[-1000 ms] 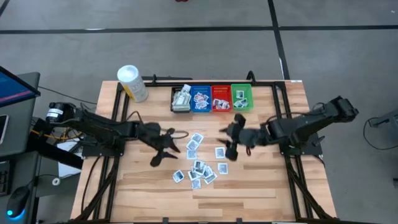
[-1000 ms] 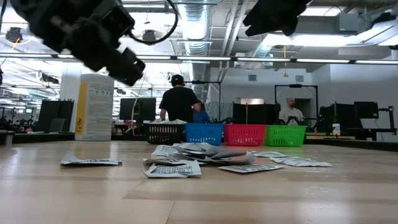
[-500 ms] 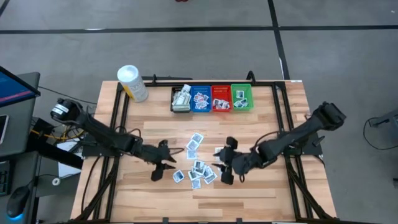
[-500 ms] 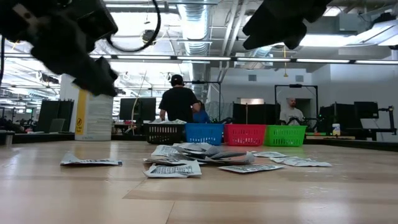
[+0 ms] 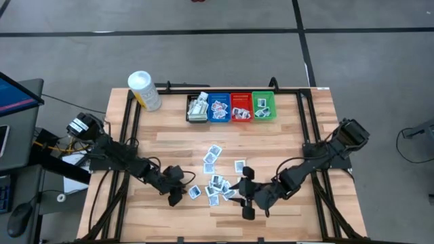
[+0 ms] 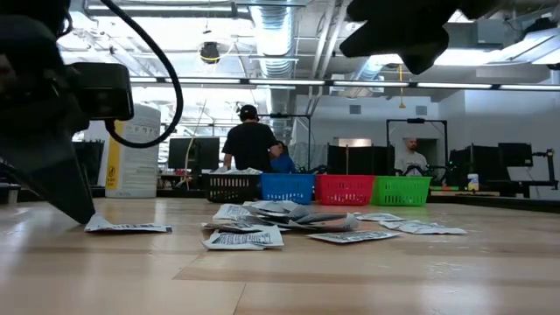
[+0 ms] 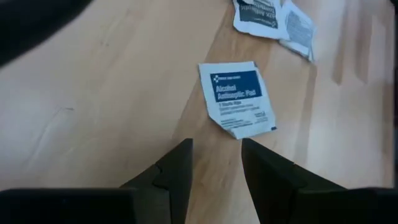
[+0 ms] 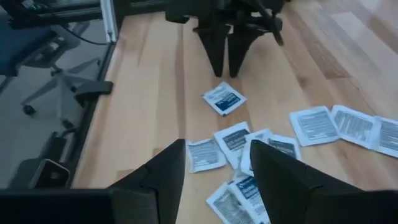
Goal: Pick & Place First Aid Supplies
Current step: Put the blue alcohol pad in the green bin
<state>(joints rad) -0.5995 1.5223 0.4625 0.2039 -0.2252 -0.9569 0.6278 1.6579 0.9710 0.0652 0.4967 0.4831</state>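
Several small white and blue packets lie flat on the wooden table, some overlapping; they also show in the low view. One packet marked as an alcohol antiseptic pad lies apart at the pile's left side. My left gripper is low over the table just left of it, open by a narrow gap, its fingers pointing at the packet's near corner. My right gripper is open and empty, raised above the table to the right of the pile, on its near side.
Four small bins stand in a row at the far edge: black, blue, red and green, each holding packets. A white tub with a yellow label stands far left. People show in the room beyond.
Both grippers have moved toward the table's near edge. My left gripper has also come down close to the table beside the lone packet. My right gripper has gone a little toward the left, ending near the pile's near right side. The packets have stayed in place.
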